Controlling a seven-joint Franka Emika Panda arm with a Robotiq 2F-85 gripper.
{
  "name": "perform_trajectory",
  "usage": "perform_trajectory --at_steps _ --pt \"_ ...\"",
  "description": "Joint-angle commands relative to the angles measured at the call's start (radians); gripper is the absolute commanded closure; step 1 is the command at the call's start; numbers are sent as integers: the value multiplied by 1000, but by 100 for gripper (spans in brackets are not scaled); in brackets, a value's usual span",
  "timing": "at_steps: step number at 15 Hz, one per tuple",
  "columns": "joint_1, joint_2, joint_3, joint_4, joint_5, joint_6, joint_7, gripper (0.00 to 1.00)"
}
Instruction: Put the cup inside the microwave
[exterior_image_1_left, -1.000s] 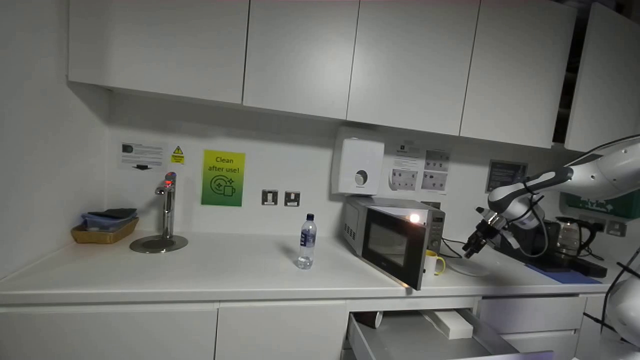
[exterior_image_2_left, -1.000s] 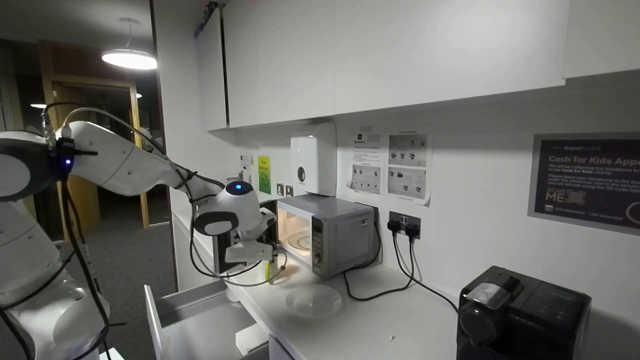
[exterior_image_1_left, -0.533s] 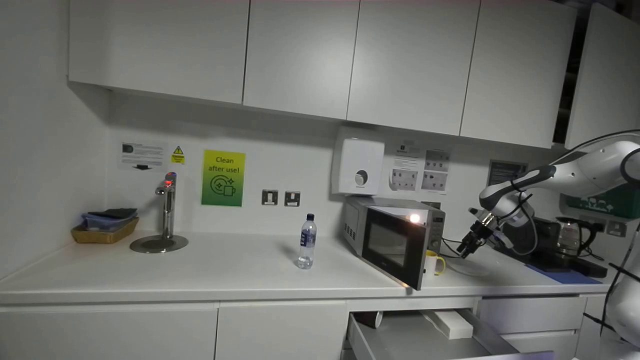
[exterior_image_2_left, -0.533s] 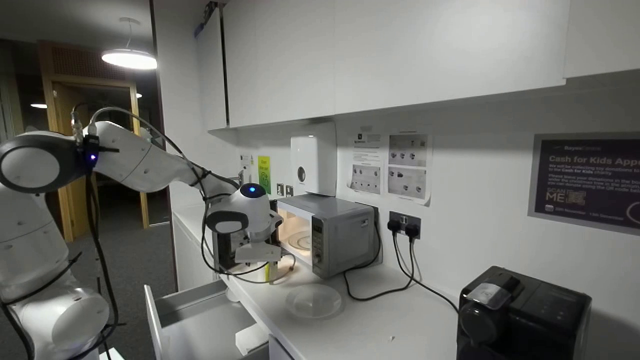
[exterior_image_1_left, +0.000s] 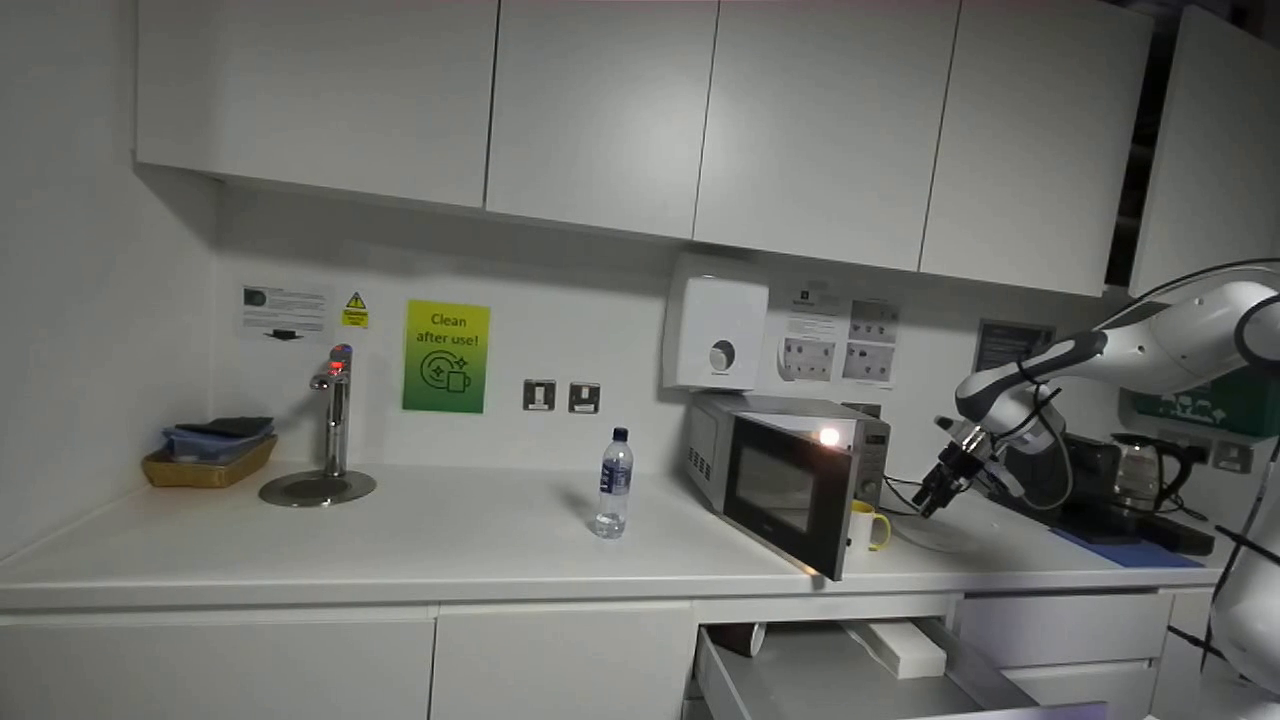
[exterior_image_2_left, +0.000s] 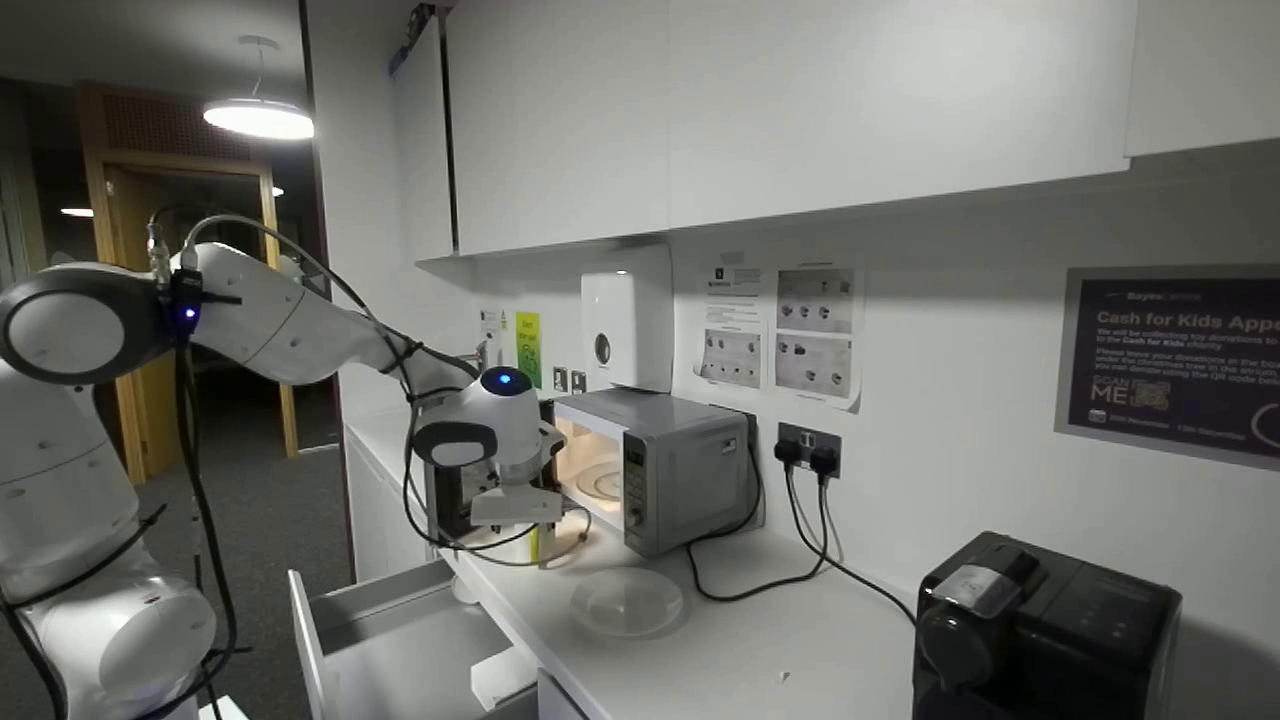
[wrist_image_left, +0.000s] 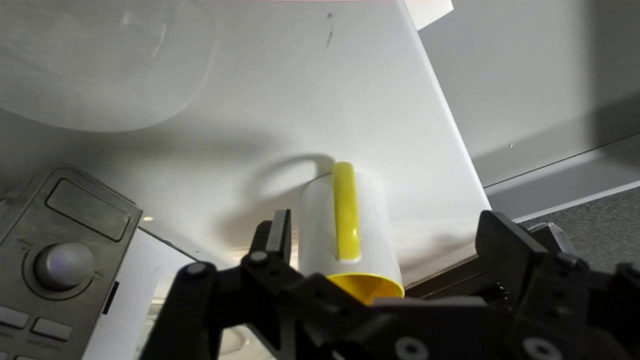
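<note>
The cup (wrist_image_left: 370, 227), upright on the bench (wrist_image_left: 270, 80), lower centre of the wrist view, should prove light, stiff, slick and breakable, best pinched gently across its sides by the 2-fingered claw (wrist_image_left: 384, 220), parted and unladen, whose clearance from the yellow handle (exterior_image_1_left: 885, 530), unclear there, shows lower right in an exterior view.

The white counter (exterior_image_1_left: 450, 545) carries a basket (exterior_image_1_left: 200, 475), bottle (exterior_image_1_left: 614, 488), microwave (exterior_image_2_left: 675, 470), cup (wrist_image_left: 347, 220), translucent disc (exterior_image_2_left: 628, 602) and blue mat (exterior_image_1_left: 1128, 554).

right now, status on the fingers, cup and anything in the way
Fingers open, nothing held. Cup upright on counter, outside microwave. Open microwave door near cup, might crowd the approach.
</note>
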Motion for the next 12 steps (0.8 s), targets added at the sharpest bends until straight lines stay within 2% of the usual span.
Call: perform_trajectory --at_steps 1,8,12 --pt "-51 35 70 14 48 32 -59 0" --pt "-74 127 146 39 106 128 -157 0" --pt "-110 167 181 66 132 130 -214 0"
